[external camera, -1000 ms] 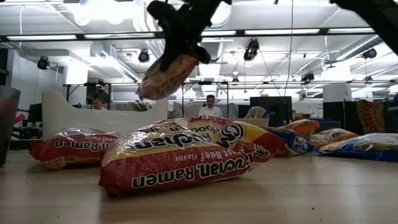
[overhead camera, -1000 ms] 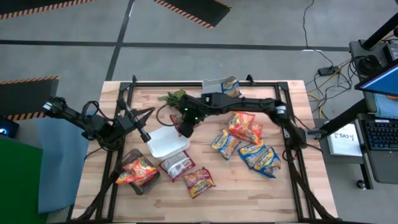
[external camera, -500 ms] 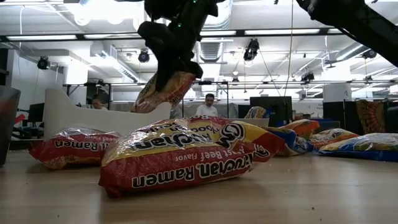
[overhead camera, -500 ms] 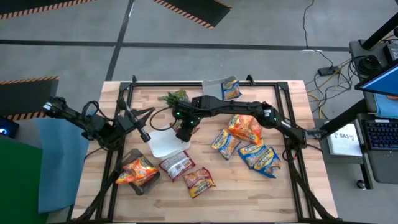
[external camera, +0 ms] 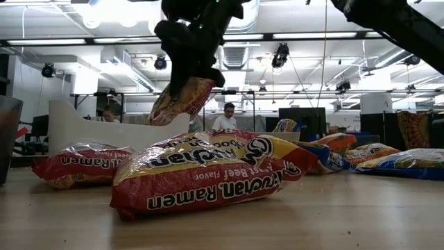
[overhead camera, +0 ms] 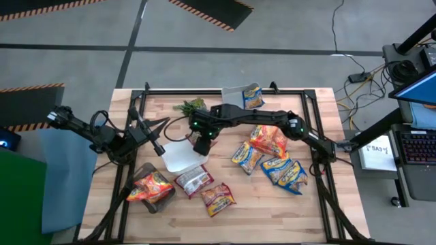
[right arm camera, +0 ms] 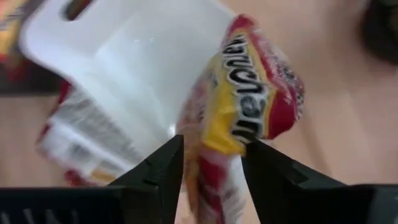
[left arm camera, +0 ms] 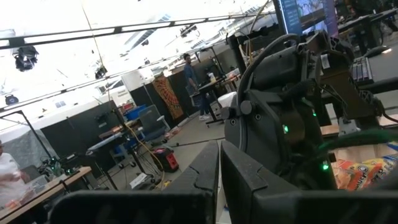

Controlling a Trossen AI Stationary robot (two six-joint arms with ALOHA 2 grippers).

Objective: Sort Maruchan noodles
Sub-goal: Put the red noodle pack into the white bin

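Bright overhead strip lights (external camera: 326, 35) glare in low view; right wrist pic heavily blurred (esp. background), shadows soft.

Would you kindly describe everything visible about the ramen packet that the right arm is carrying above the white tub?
The ramen packet is a crinkly, glossy plastic pouch, red and yellow with dark lettering. It hangs tilted, well above the table, between the fingers of the right gripper, which stand slightly apart on either side of its top end. In the low view it dangles free, lower end toward the white tub below. Nothing else touches it.
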